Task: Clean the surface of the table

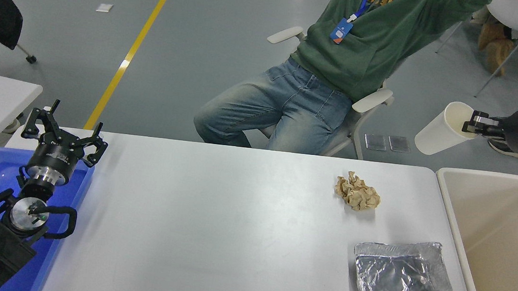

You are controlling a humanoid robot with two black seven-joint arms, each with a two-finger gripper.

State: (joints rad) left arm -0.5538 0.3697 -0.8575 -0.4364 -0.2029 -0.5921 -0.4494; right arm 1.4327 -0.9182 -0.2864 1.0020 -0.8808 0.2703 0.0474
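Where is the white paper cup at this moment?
In the head view the white paper cup is at the upper right, held tilted by its rim in the right gripper, off the table surface and above the far left corner of the beige bin.

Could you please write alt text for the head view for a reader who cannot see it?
The right gripper holds a white paper cup by its rim beyond the white table, near a beige bin. Crumpled brown paper and a foil tray remain on the table.
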